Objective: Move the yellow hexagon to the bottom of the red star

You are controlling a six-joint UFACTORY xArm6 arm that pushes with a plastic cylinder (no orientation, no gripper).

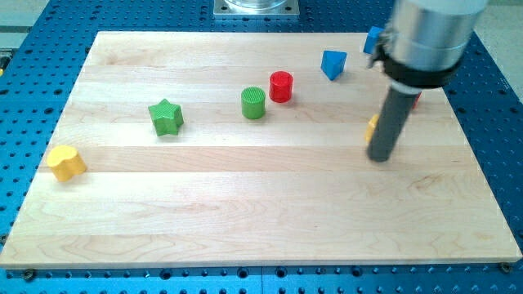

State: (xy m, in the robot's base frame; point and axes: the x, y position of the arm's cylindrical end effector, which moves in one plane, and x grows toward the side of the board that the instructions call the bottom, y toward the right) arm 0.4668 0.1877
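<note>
My tip (380, 158) rests on the wooden board (245, 212) at the view's right. The yellow hexagon (372, 126) shows only as a sliver at the rod's left side, just above the tip; the rod hides most of it. The red star (417, 100) is almost wholly hidden behind the arm; only a small red edge shows to the rod's right, above the tip.
A blue block (333, 64) lies at top centre-right and another blue block (374, 38) peeks out beside the arm. A red cylinder (281, 86), a green cylinder (253, 103), a green star (166, 117) and a yellow heart-like block (65, 162) lie to the left.
</note>
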